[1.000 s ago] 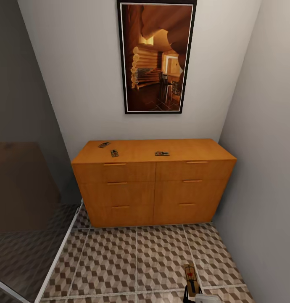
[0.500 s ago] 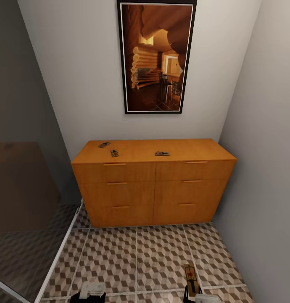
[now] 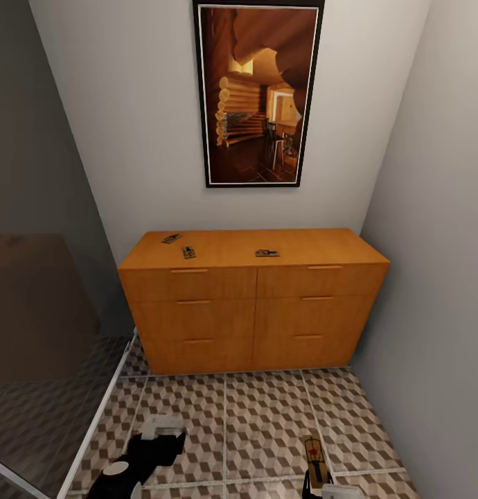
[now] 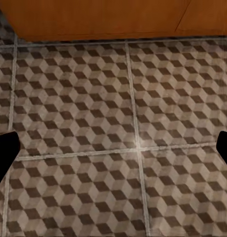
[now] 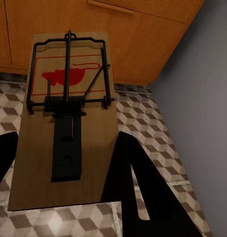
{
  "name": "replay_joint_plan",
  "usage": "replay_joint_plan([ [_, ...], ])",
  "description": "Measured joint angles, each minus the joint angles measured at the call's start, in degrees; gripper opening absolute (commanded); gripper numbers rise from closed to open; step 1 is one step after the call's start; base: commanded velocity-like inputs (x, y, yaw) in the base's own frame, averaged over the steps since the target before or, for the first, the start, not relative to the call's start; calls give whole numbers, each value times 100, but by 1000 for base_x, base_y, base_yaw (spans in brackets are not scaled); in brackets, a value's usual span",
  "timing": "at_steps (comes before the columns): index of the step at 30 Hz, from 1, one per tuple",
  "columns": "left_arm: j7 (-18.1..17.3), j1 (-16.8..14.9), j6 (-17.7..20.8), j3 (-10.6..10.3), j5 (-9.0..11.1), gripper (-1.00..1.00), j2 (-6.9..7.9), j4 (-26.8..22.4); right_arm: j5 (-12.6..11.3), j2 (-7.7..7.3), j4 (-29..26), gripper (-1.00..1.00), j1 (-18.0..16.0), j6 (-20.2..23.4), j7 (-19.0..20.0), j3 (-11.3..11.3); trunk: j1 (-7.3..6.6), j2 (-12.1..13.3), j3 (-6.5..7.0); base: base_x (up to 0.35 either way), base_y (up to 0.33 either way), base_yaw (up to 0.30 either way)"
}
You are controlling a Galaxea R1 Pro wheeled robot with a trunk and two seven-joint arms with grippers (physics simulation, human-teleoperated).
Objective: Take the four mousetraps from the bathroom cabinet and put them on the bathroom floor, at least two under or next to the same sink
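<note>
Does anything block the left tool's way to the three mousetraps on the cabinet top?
Nothing visible does. The left tool hangs over bare bathroom floor; the three mousetraps lie uncovered on the cabinet.

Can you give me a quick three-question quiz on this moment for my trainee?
1. How many mousetraps lie on top of the cabinet?
2. True or false: the right gripper is shut on a mousetrap.
3. The left gripper hangs over: A) the bathroom floor B) a drawer C) the cabinet top.

Key: 1. Three. 2. True. 3. A; its fingers are spread, with nothing between them.
</note>
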Motion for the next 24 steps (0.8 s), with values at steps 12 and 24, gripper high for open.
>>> replay_joint_plan([
  [12,1,-714,872,-4,-47,100,-262,-575,-3,0,0,-100,0,0,0,0,0,0,0,0,0,0],
  [24,223,-1761,1515,-8,-45,100,-329,-554,-5,22,0,-100,0,0,6,4,0,0,0,0,0,0],
])
